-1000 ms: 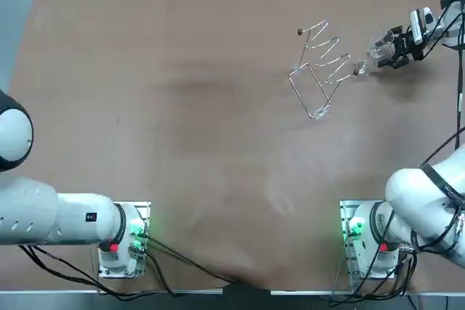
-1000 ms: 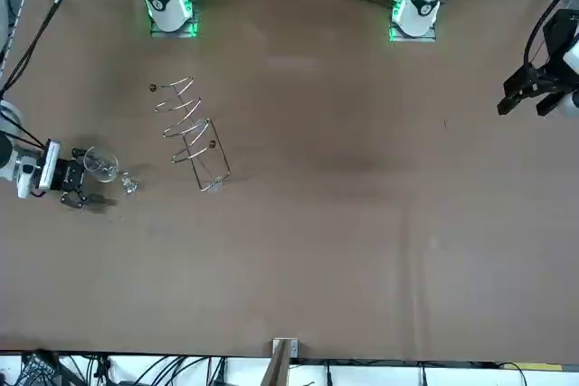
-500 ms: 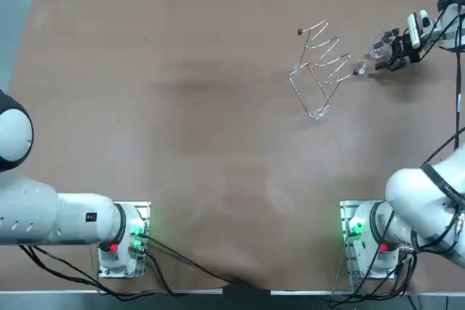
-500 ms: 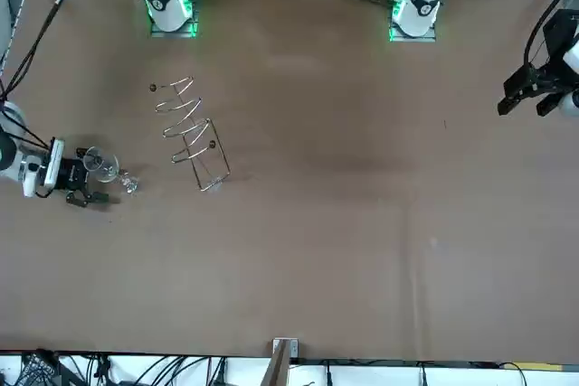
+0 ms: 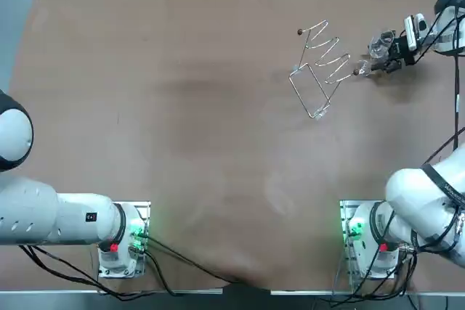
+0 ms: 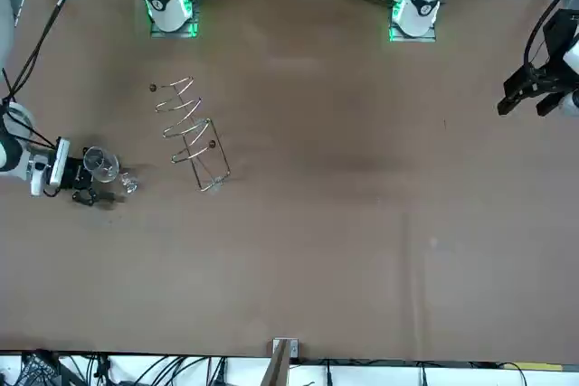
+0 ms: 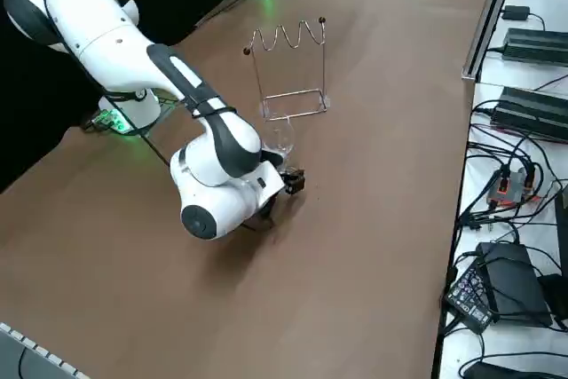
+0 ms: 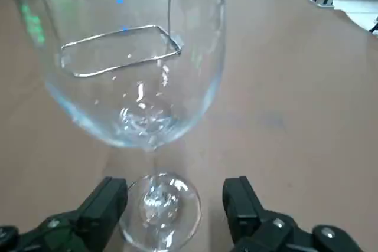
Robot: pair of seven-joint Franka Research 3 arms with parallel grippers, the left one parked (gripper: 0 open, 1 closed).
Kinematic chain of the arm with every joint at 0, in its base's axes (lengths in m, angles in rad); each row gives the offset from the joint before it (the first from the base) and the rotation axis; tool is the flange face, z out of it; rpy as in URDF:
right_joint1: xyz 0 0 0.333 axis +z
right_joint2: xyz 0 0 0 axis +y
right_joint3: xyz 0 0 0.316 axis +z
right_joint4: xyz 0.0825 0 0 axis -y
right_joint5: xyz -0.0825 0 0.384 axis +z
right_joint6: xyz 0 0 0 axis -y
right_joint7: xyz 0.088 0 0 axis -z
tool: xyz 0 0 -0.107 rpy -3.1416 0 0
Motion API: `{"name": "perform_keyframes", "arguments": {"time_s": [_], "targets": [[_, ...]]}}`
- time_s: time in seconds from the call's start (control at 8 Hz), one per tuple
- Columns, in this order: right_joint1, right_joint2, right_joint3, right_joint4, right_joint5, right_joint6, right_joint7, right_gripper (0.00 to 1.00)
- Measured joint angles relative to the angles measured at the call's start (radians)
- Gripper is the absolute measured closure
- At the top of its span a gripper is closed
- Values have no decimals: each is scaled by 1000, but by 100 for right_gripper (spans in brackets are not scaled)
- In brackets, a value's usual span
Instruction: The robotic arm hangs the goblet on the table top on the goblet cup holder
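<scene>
Right gripper [image 8: 175, 198] low over the table [image 5: 182, 107] at its far right, fingers [image 8: 109, 202] spread wide astride the foot of the goblet [image 8: 136, 57], goblet upright on the tabletop, just beside the wire cup holder [image 5: 320, 70], not hung.

right arm [image 7: 106, 37]: chunky glossy white shells, black ring at the joint
base [image 5: 361, 231]: silver plate, glowing green, little red dot
right gripper [image 8: 174, 196]: matte black fingers [image 8: 109, 202] spread apart, out around 1 o'clock from that base
</scene>
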Motion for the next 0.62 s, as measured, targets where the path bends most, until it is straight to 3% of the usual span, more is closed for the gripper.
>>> {"name": "perform_keyframes", "arguments": {"time_s": [0.62], "targets": [[13,12,0,-7,13,3,-2,0]]}}
